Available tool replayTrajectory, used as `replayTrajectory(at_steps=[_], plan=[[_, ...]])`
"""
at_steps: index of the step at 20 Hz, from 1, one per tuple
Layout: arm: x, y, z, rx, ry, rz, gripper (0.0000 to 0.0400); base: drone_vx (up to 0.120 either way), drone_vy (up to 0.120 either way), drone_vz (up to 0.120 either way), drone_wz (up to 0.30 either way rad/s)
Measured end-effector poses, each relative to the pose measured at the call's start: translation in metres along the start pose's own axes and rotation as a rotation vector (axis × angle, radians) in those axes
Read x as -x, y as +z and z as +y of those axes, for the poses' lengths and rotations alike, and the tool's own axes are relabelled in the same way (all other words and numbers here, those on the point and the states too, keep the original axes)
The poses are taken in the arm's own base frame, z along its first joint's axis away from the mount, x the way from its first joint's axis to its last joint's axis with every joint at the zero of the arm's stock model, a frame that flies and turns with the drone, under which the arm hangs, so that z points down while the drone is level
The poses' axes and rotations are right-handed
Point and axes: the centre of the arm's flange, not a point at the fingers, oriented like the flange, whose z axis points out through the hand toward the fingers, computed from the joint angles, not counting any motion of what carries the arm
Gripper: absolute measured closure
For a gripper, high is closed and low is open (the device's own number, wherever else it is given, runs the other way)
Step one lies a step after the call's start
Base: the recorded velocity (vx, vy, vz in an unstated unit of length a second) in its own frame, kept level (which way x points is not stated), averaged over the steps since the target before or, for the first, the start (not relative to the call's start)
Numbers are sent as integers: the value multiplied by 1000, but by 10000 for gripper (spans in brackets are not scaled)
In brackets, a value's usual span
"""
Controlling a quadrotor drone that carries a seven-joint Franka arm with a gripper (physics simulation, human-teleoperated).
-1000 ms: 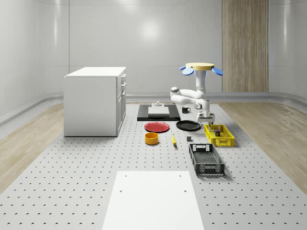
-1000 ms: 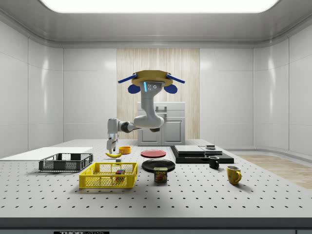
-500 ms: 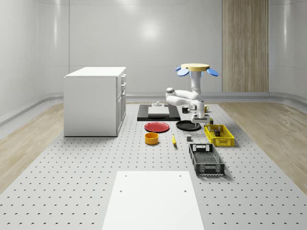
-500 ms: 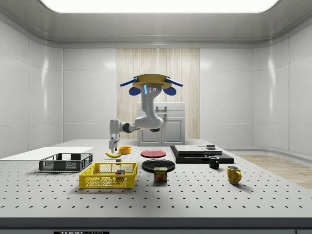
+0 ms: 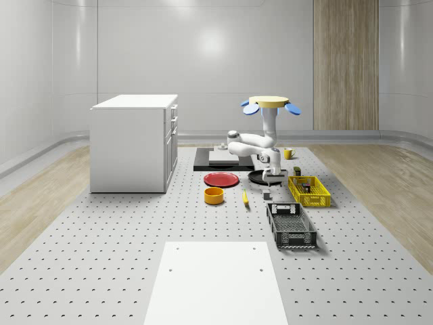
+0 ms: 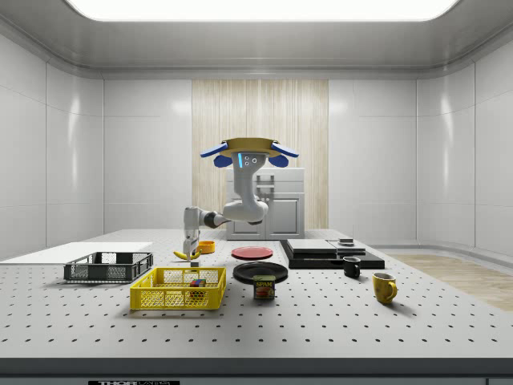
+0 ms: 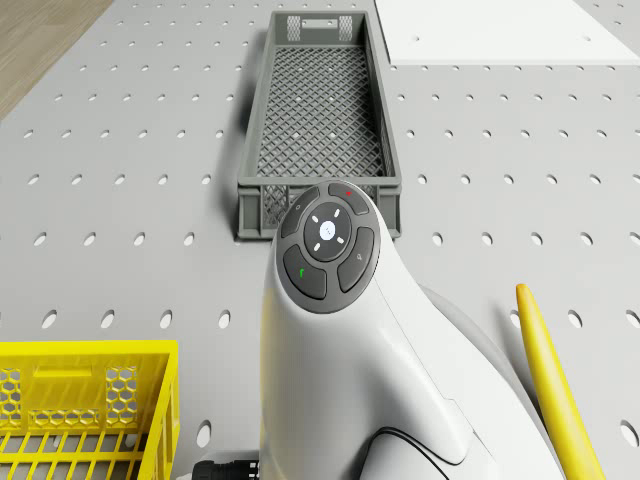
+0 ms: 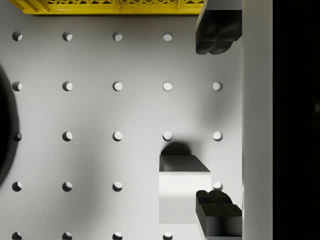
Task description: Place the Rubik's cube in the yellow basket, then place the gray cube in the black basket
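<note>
Drone [image 5: 268, 103] hovering over the perforated table [image 5: 122, 237] near the black plate [image 5: 256, 177], gripper [image 8: 218, 125] spread wide just above the gray cube [image 8: 183, 192], apparently not yet touching it, Rubik's cube [image 6: 195, 282] lying in the yellow basket [image 6: 178, 289], black basket [image 7: 318, 120] sitting nearby.

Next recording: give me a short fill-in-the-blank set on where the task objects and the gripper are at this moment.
1. The Rubik's cube lies inside the ______ basket.
2. The gray cube rests on the perforated ______, outside both baskets.
3. The black basket holds ______ so far.
4. The gripper hangs above the gray cube with its fingers ______.

Missing words: yellow; table; nothing; open
</note>
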Motion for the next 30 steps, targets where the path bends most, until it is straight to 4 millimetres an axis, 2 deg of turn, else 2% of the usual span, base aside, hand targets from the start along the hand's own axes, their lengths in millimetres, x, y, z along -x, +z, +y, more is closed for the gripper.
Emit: replayTrajectory(at_steps=[10, 18, 30], plan=[[0, 0, 0, 0, 0, 0, 0, 0, -120, 0, 0], [0, 1, 0, 0, 0, 0, 0, 0, 0, -40, 0], [0, 41, 0, 0, 0, 0, 0, 0, 0, 0, 0]])
